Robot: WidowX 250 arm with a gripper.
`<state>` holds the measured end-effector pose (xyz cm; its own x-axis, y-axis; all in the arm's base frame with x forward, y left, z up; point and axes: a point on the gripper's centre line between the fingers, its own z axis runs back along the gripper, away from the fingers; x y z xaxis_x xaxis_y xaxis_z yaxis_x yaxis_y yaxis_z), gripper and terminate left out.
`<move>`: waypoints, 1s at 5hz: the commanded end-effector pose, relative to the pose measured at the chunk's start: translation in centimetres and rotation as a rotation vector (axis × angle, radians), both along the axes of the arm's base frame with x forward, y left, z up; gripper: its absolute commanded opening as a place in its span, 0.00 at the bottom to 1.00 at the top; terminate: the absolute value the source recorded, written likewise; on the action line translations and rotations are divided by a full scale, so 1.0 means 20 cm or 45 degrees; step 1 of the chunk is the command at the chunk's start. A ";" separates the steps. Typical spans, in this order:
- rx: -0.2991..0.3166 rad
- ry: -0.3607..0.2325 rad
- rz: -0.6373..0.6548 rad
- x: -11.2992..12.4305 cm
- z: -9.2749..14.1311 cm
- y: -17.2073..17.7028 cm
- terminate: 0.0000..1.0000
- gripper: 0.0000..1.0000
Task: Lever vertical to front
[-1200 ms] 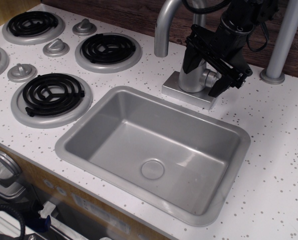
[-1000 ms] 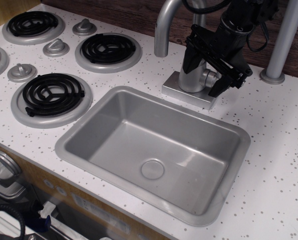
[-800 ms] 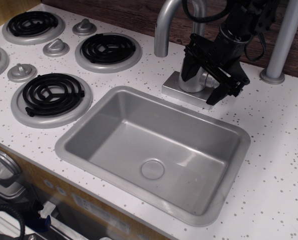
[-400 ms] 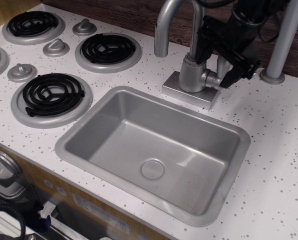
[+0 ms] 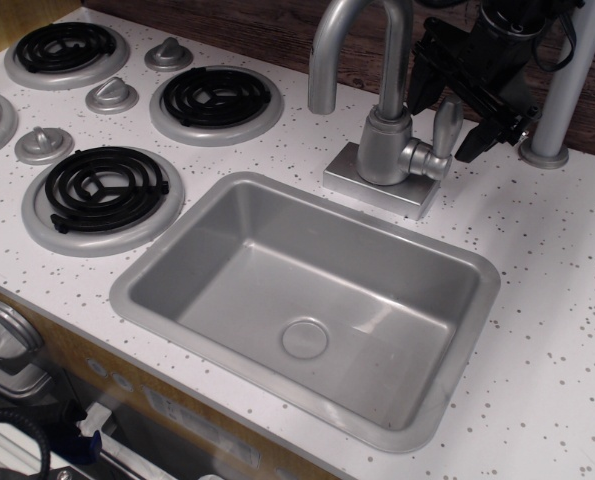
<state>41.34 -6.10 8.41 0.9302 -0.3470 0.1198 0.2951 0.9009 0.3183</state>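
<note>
The lever [image 5: 446,125] is standing upright on a short stub at the right side of the faucet body [image 5: 383,148], its rounded tip pointing up. The black claw [image 5: 464,98] is hovering just behind and above it, its 2 fingers spread wide and gripping nothing. The faucet base is sitting on the speckled white surface [image 5: 552,260] behind the sink [image 5: 177,245].

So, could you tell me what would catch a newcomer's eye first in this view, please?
Most striking is the black claw at the upper right, open, just behind the small upright lever on the faucet's right side; whether they touch is unclear. Next comes the deep grey sink filling the centre, with the curved spout arching above its back edge. Black coil burners sit on the left.
</note>
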 end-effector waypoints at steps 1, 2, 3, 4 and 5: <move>-0.003 -0.073 -0.025 0.05 0.10 -0.02 0.00 0.00; 0.004 -0.067 -0.020 0.04 0.10 -0.01 0.00 0.00; 0.001 -0.062 0.005 0.00 0.08 0.00 0.00 0.00; -0.010 -0.021 0.065 -0.08 0.06 0.01 0.00 0.00; -0.072 0.017 0.126 -0.13 0.00 0.03 0.00 0.00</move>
<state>37.96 -5.61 5.46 0.9697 -0.2362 0.0628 0.2166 0.9496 0.2268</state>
